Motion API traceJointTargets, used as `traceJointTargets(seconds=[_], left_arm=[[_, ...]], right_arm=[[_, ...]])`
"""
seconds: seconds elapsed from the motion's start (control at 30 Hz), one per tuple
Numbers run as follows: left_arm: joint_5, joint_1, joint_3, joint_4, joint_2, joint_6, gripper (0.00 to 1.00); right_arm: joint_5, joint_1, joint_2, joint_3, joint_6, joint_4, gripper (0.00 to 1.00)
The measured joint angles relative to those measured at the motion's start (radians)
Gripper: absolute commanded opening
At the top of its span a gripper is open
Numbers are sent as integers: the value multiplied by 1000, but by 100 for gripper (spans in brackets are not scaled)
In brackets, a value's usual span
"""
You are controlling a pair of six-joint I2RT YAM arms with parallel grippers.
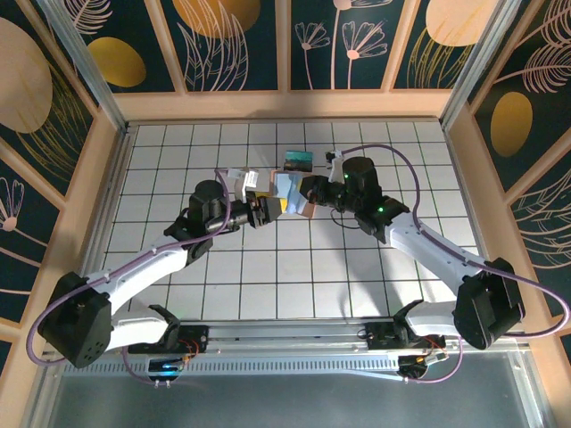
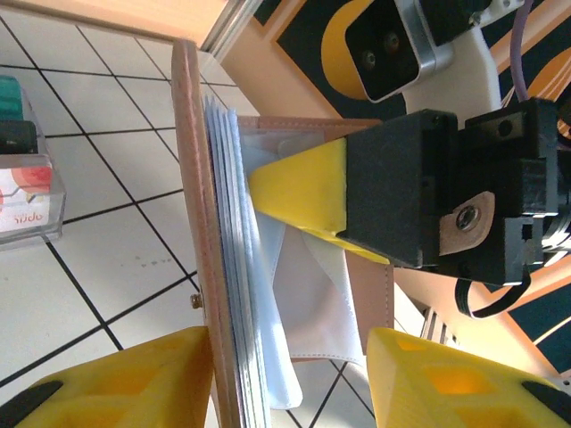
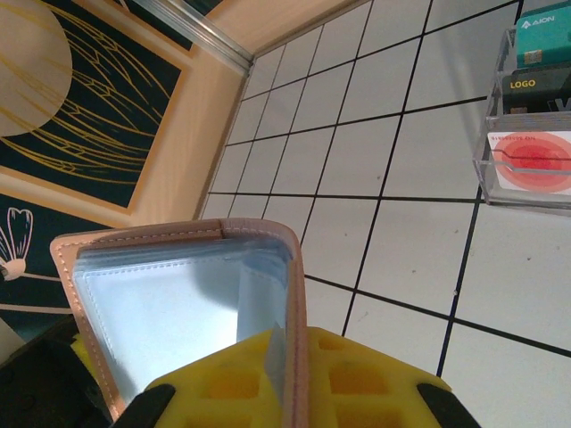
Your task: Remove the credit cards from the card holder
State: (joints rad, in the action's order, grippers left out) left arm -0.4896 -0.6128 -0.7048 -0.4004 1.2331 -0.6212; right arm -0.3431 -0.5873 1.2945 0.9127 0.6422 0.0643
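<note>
Top external view: both arms meet over the middle of the table [image 1: 294, 267], and the tan leather card holder [image 1: 287, 196] hangs spread open between them, off the surface. The right fingers [image 3: 357, 370] are clenched on one cover near its edge, with the blue-grey plastic sleeves [image 3: 169, 312] just beside that grip. The left fingers [image 2: 116, 383] stand apart, released, straddling the other cover and the stack of sleeves. One lies against the leather and the other is clear of it.

The credit cards stand in a clear plastic rack [image 3: 526, 192] on the table, near the holder on its far side. A teal-green card [image 3: 546, 40] is at the back, a black card [image 3: 535, 85] in the middle and a pink-white card [image 3: 535, 160] with a red circle in front. The sleeves that show look empty, but I cannot tell about the deeper pockets.

The holder looks light and floppy, folding at its spine, and its sleeves are thin, slick and likely to buckle. The stitched cover is the firm place to hold. Any card left inside would be thin, stiff and slippery. It is best pinched by its exposed edge and drawn straight along the pocket.
</note>
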Motion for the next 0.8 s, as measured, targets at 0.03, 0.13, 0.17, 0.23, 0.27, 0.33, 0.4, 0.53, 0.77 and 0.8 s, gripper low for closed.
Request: traceJointTargets(seconds=[0.03,0.13,0.17,0.23,0.27,0.33,0.4,0.53,0.77,0.8], left_arm=[[3,0,0,0,-4,0,46],[15,2,5,-1,-16,-1,41],[19,4,10,-1,-22,-2,39],[25,5,19,-1,-29,-3,35],[28,6,23,-1,-32,-5,34],[29,9,28,-2,-33,-5,31],[30,11,31,-4,-33,-10,27],[30,13,32,-8,-33,-15,16],[28,13,32,-15,-28,-21,0],[28,13,32,-15,-28,-24,0]], right_arm=[[0,1,0,-2,0,1,1],[0,2,0,-5,0,0,0],[0,2,0,-6,0,0,0],[0,2,-1,-7,0,0,0],[0,2,-1,-7,0,0,0],[0,2,-1,-7,0,0,0],[-3,3,-1,-7,0,1,0],[-8,3,-1,-7,0,1,0],[-8,6,-4,-8,0,4,1],[-8,6,-4,-8,0,6,2]])
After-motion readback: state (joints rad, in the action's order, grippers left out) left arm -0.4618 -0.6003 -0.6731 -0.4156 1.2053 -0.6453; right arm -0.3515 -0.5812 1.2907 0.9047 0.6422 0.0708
